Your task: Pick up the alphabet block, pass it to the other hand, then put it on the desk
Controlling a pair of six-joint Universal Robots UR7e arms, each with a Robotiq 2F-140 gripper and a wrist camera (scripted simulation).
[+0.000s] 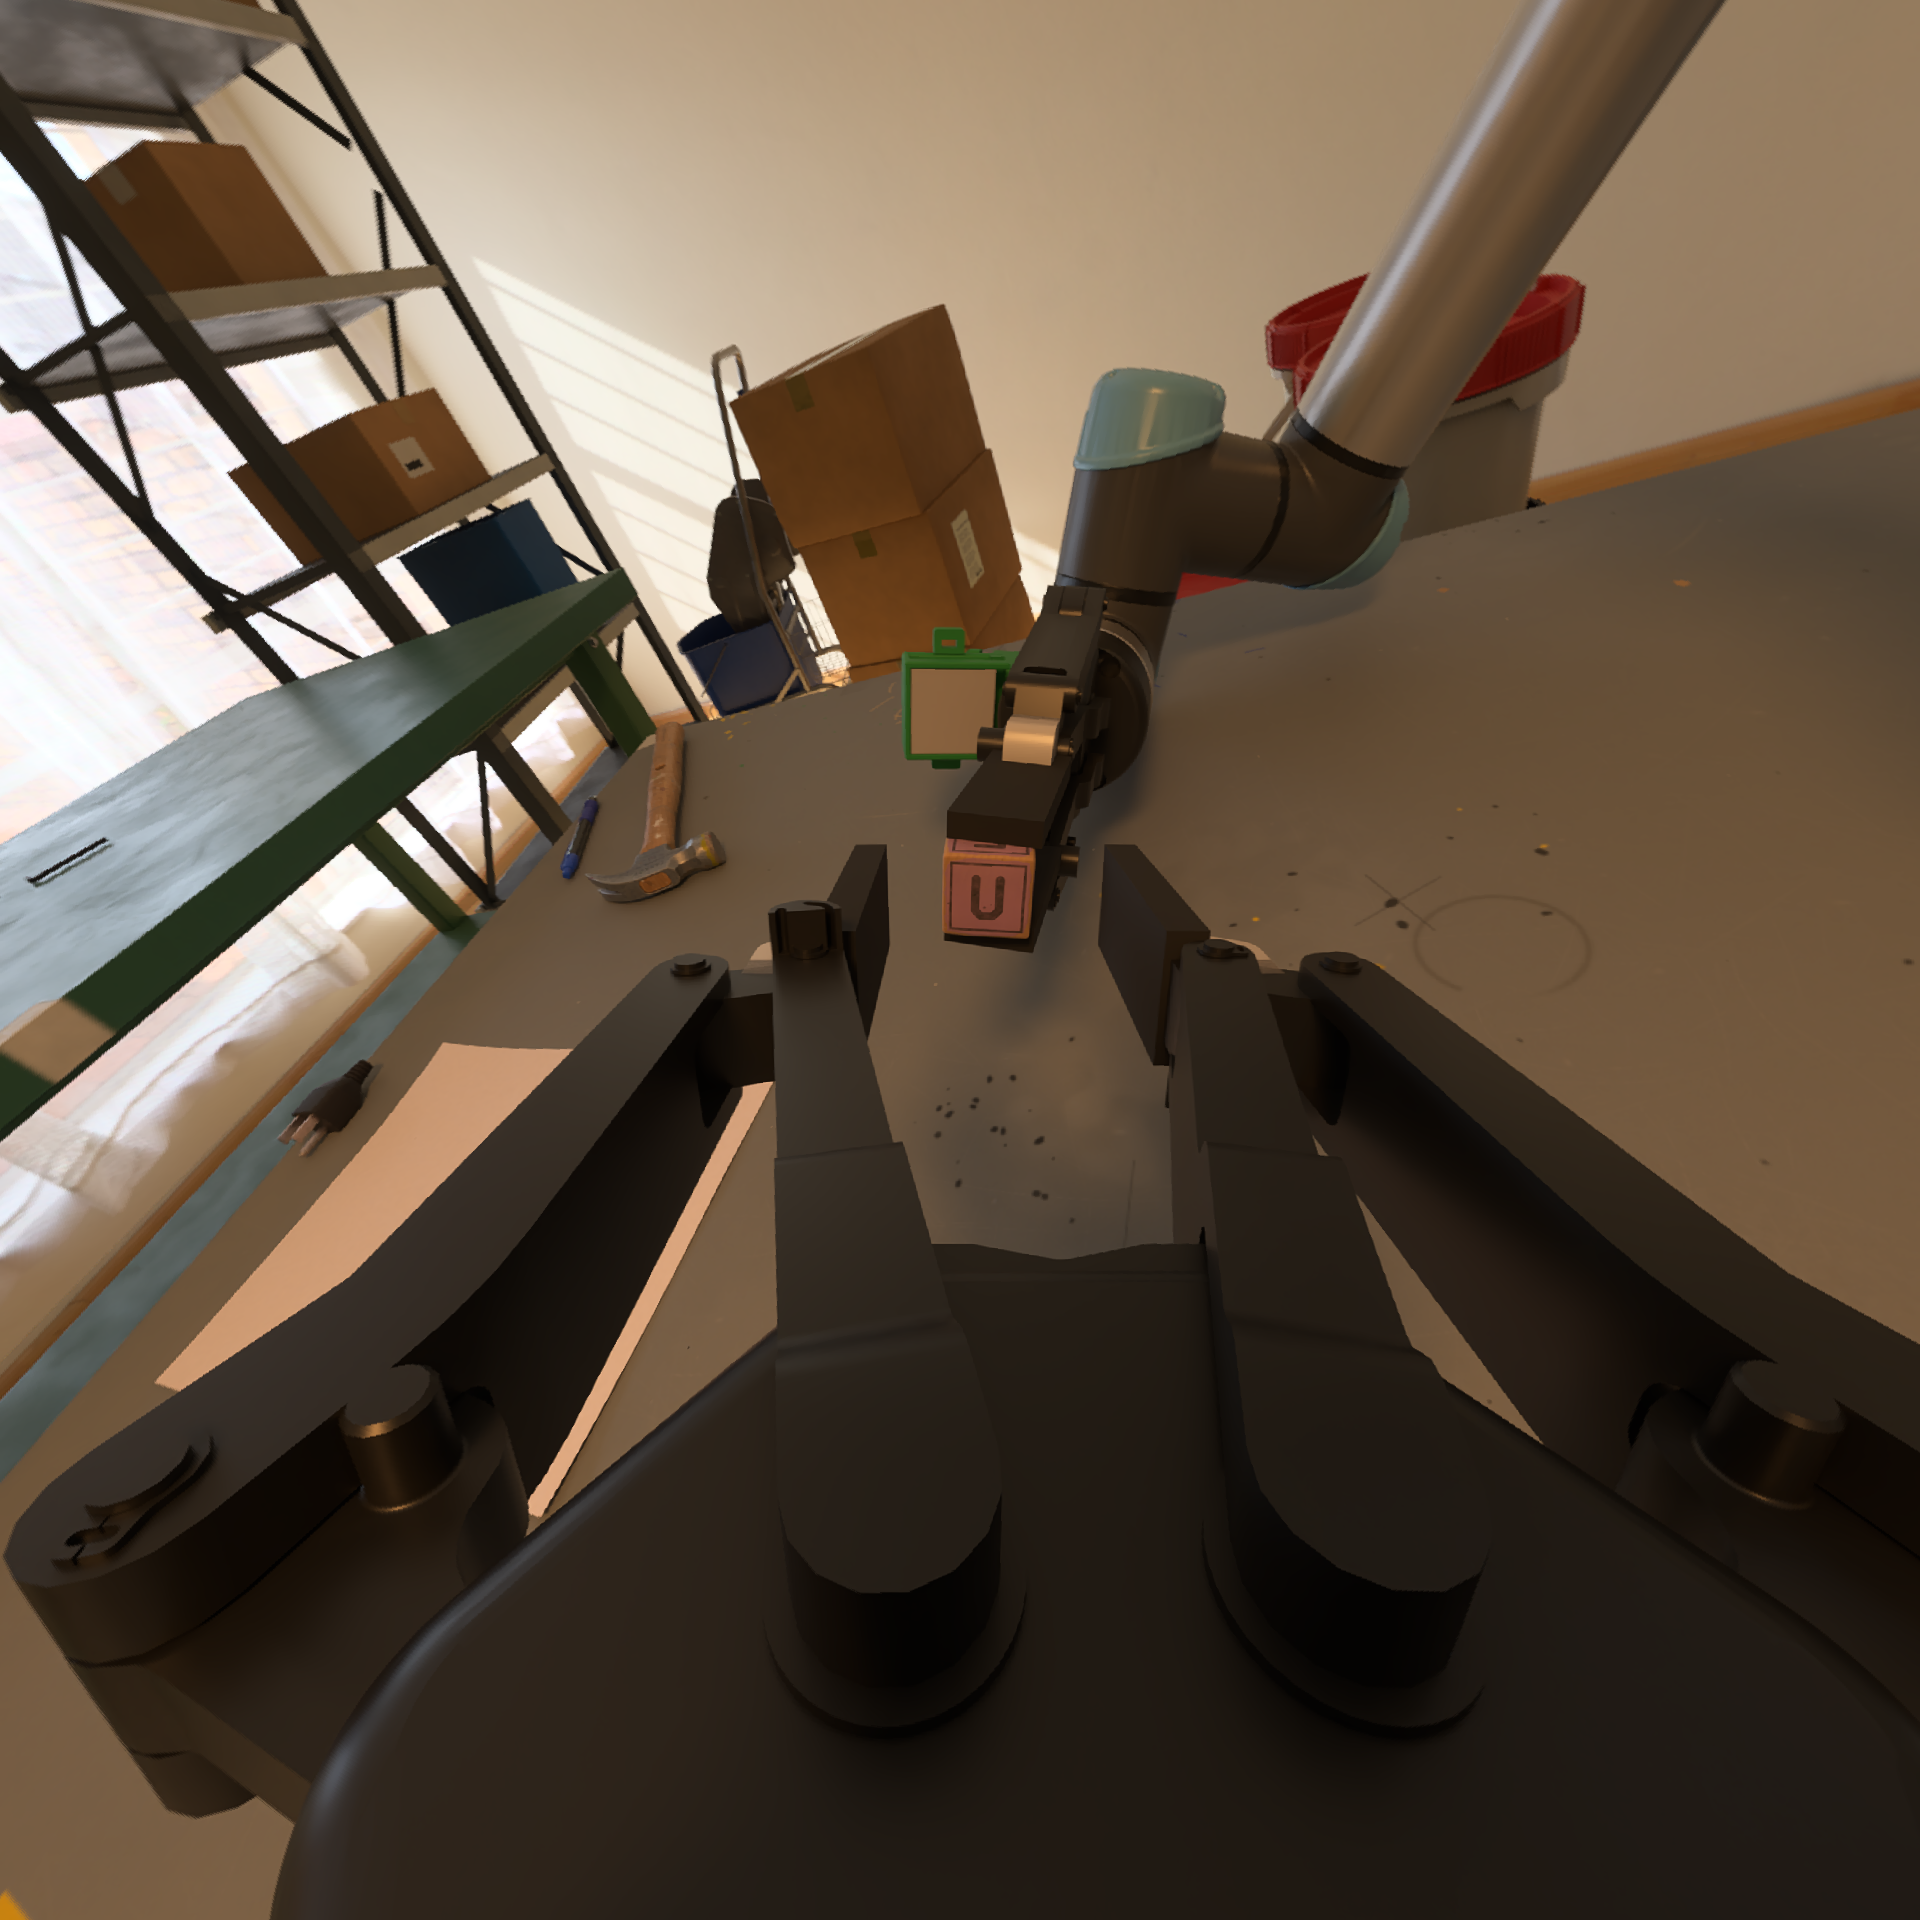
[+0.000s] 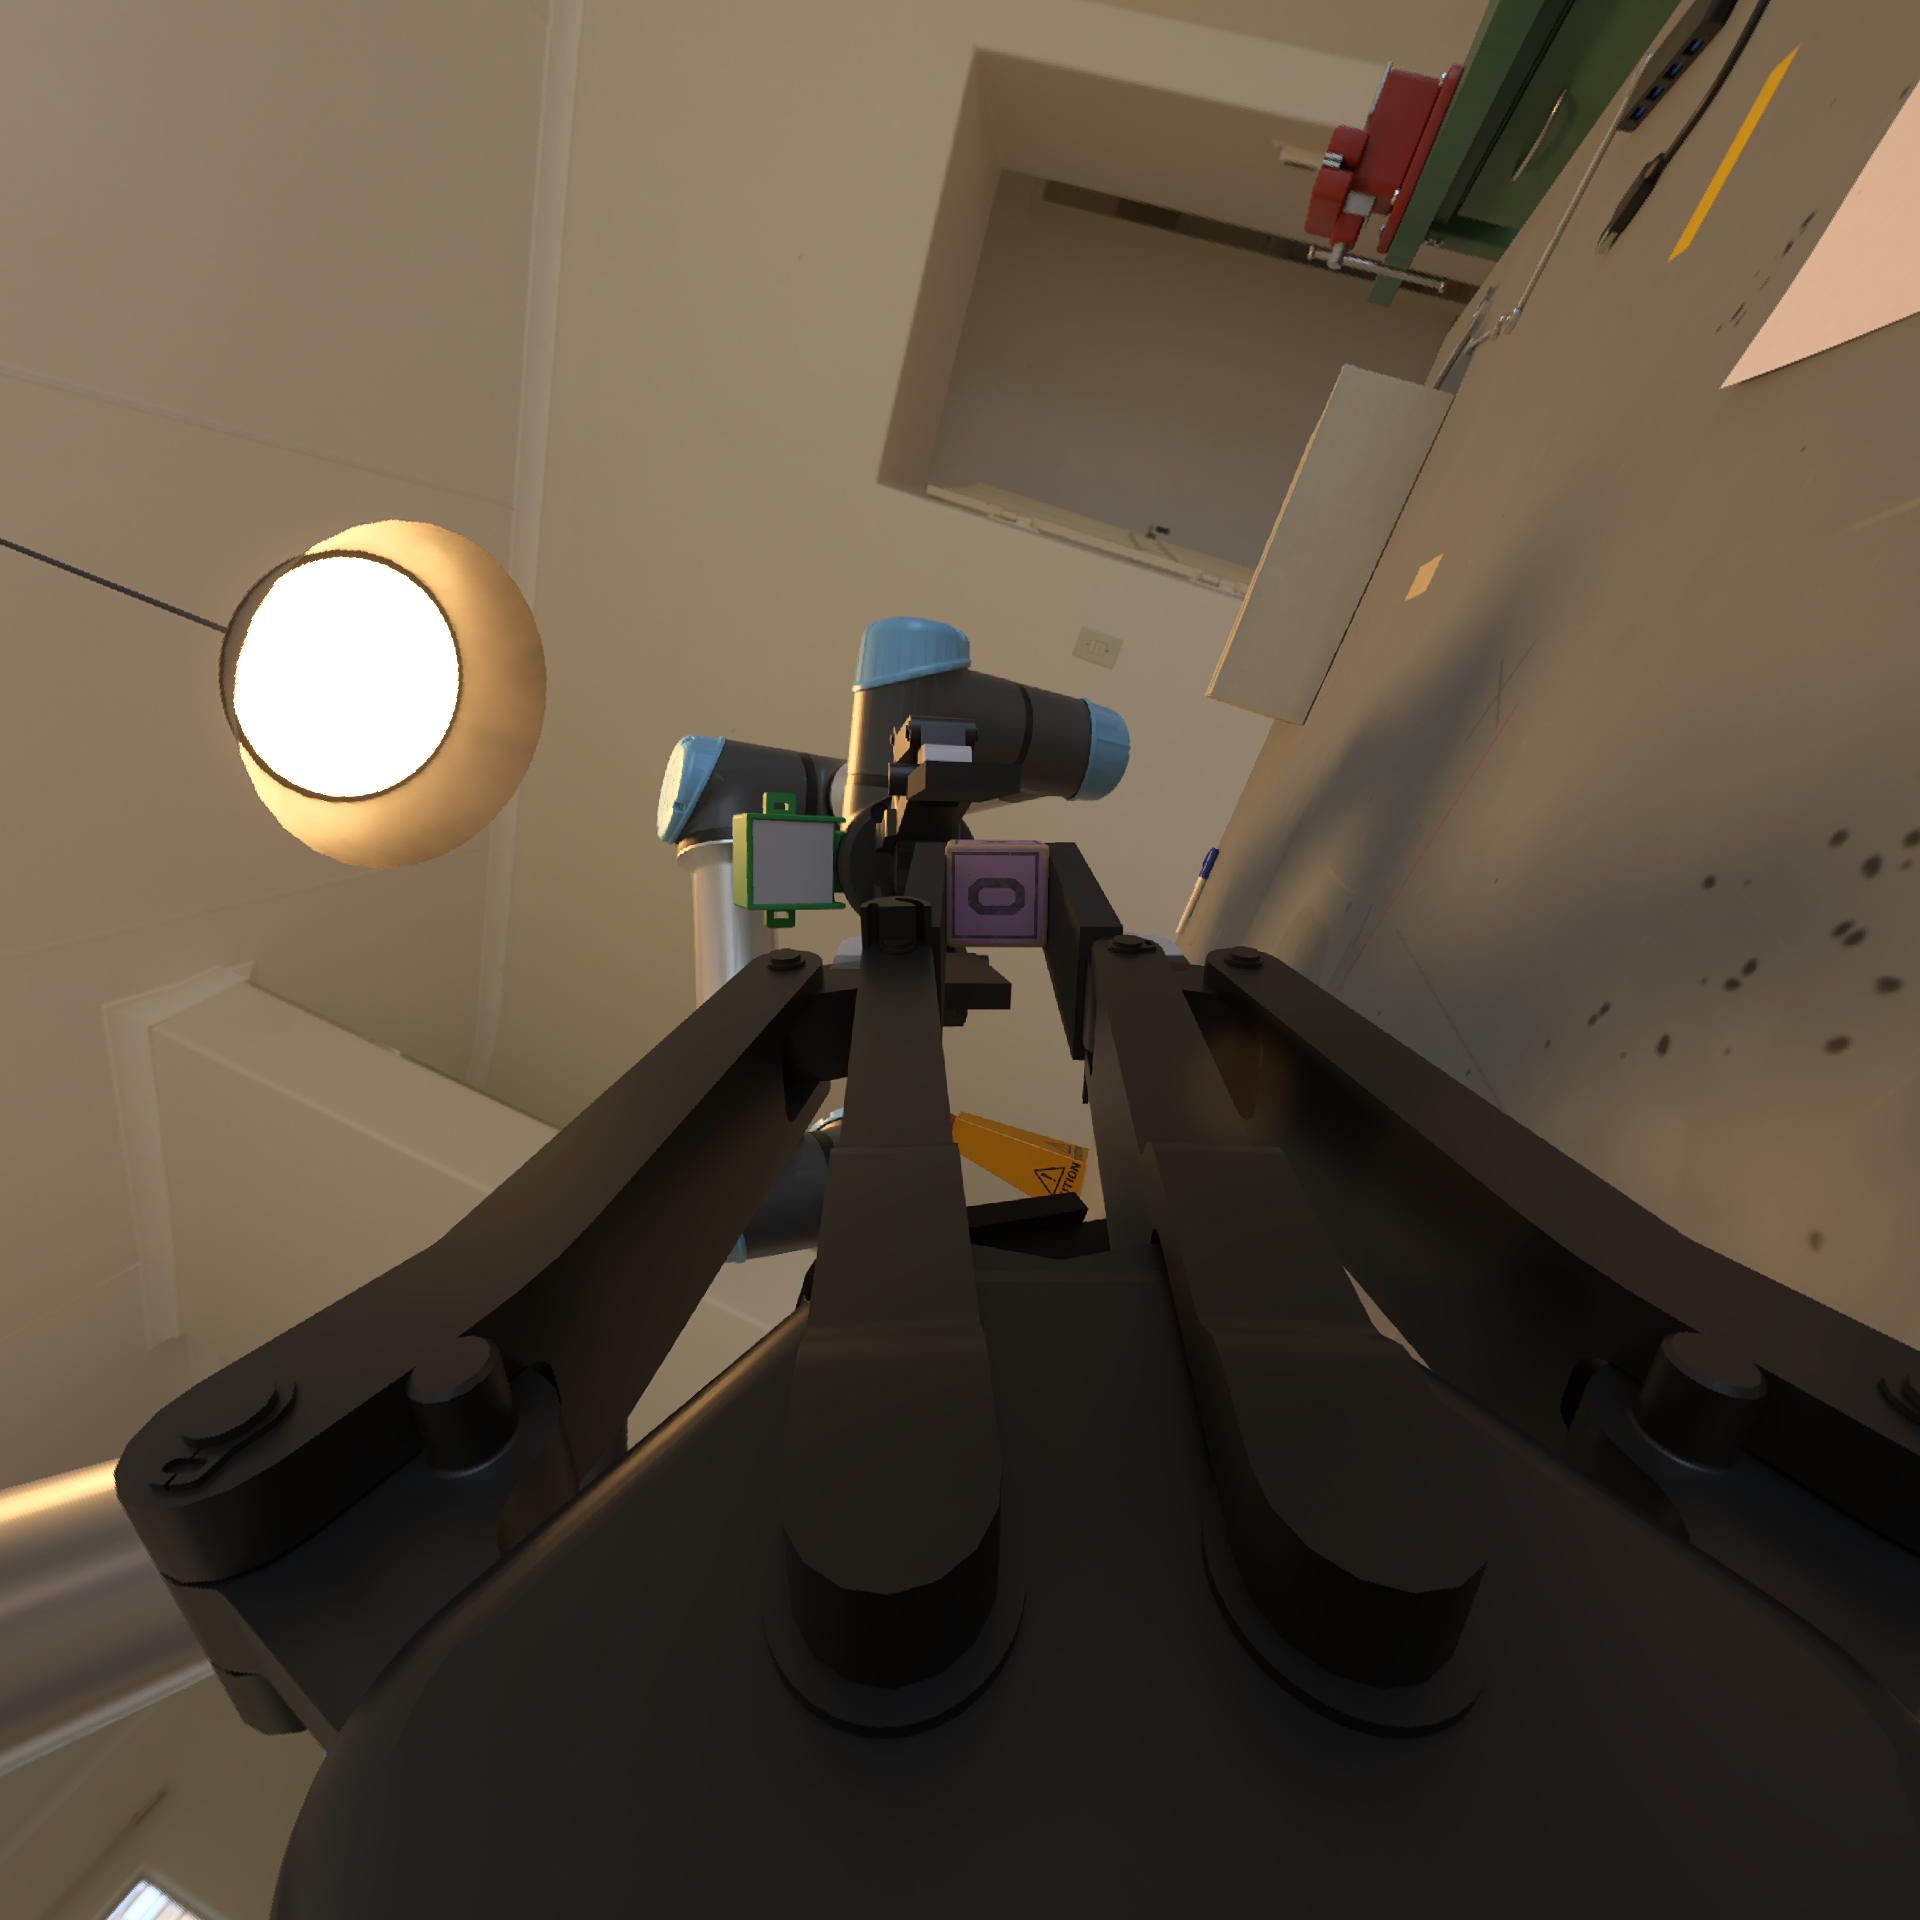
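Left gripper (image 1: 995, 914) filling foreground, jaws standing wide apart, gripping nothing, fingertips flanking block (image 1: 986, 894) without touching it. Right gripper (image 2: 992, 904) clamping block (image 2: 997, 894) between its pads, holding it clear above desk (image 1: 1507, 779). Left of block on desk: hammer (image 1: 665, 831), then blue pen (image 1: 579, 836) lying beside hammer. Green-framed tag (image 1: 945, 709) sitting just behind block on right wrist. Paper sheet (image 1: 436, 1226) lying nearer camera, left of block.
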